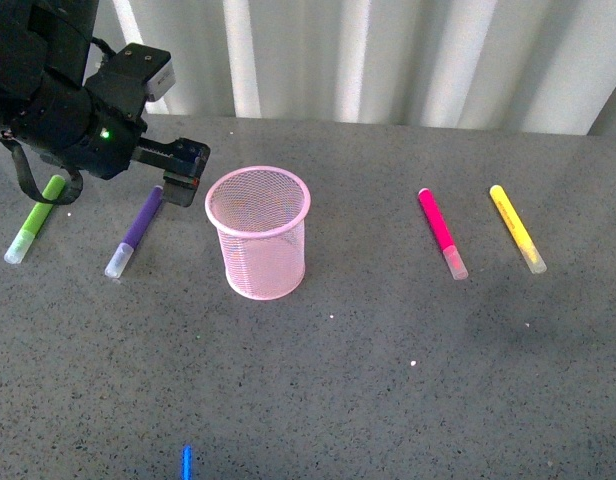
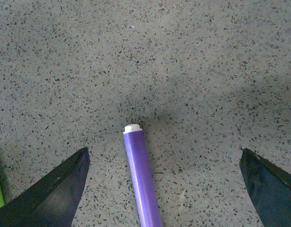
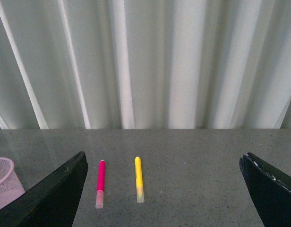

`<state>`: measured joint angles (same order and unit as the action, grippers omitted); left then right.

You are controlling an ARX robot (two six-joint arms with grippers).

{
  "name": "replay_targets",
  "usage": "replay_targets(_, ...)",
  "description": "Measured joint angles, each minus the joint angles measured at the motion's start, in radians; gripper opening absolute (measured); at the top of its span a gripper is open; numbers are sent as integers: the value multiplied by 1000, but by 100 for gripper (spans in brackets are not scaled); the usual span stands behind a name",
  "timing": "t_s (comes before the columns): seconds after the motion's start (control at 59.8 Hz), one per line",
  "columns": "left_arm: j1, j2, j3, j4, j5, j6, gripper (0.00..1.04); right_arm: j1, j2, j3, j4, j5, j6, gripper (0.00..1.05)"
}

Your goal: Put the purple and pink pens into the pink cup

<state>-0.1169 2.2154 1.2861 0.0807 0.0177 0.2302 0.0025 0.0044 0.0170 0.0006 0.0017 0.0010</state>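
Presently pink cup (image 1: 260, 250) upright; purple pen (image 1: 138, 228), pink pen (image 1: 440, 230) lying outside; left fingers (image 2: 55, 189), right fingers (image 3: 55, 189) spread.

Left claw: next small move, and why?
Probably lower the left claw straight down, then close. Its jaws are open and straddle the purple pen, which lies flat on the table, not yet gripped.

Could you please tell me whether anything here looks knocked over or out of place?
Nothing is tipped or damaged: the pink cup stands upright. One oddity is a small blue object lying nearest the robot, too small to identify.
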Motion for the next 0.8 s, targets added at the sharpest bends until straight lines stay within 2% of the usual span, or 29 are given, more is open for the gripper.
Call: replay_targets(0.802,18,131,87,-17,-31,6,98,0,0,0,0,0,0,98)
